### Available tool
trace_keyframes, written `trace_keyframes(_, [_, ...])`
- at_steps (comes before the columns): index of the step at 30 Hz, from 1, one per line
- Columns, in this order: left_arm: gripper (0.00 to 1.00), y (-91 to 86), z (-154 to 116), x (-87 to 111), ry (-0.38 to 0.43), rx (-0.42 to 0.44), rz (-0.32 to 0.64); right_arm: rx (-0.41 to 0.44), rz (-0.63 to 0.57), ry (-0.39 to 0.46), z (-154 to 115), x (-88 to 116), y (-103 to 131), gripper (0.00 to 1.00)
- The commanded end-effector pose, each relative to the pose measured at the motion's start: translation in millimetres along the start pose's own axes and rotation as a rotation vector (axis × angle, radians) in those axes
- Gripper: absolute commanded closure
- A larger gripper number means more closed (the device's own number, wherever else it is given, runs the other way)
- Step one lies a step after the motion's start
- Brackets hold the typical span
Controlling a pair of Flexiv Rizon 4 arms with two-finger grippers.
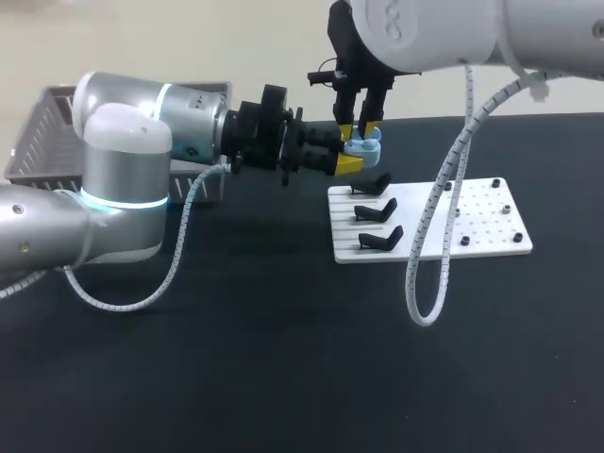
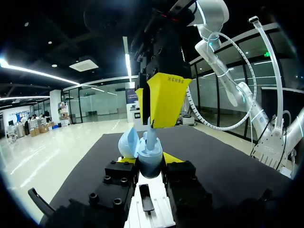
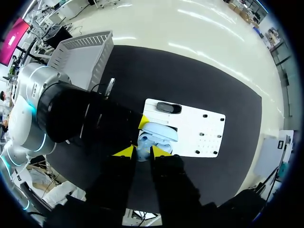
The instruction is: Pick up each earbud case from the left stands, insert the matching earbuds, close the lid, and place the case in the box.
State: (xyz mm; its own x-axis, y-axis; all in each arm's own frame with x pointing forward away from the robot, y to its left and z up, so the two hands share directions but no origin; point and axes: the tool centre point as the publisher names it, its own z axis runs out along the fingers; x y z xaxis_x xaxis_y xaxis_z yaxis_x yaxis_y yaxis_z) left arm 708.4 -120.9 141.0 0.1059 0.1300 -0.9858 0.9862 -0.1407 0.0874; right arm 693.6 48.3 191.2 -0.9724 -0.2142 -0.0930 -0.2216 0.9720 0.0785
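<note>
A light blue earbud case [image 1: 364, 144] hangs above the table's far middle, its lid [image 2: 128, 143] open, with my left gripper [image 1: 344, 154] shut on its body from the sides. In the left wrist view the case [image 2: 151, 166] sits between the yellow tips of the left gripper [image 2: 150, 159]. My right gripper [image 1: 359, 127] points straight down over the case, and its yellow fingers [image 2: 166, 97] pinch a pale blue earbud [image 2: 151, 137] whose lower end is in the case's opening. From the right wrist view the right gripper [image 3: 141, 152] is directly above the case [image 3: 159, 133].
A white board [image 1: 472, 226] lies just under and right of the grippers, with three empty black stands [image 1: 377, 210] on its left part and small black pegs on the right. A grey basket [image 1: 38, 132] stands at the far left. The dark table [image 1: 283, 359] is bare in front.
</note>
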Motion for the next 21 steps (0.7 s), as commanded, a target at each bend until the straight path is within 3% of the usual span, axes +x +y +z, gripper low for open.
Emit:
trace_keyframes(1, [1.00, 0.2, 0.4, 0.5, 0.000, -0.001, 0.001, 0.000, 0.003, -0.005, 0.4, 1.0, -1.1, 1.00])
trace_keyframes(21, [1.00, 0.2, 0.4, 0.5, 0.000, -0.001, 0.001, -0.006, 0.018, -0.004, 6.8, -6.9, -5.7, 1.00])
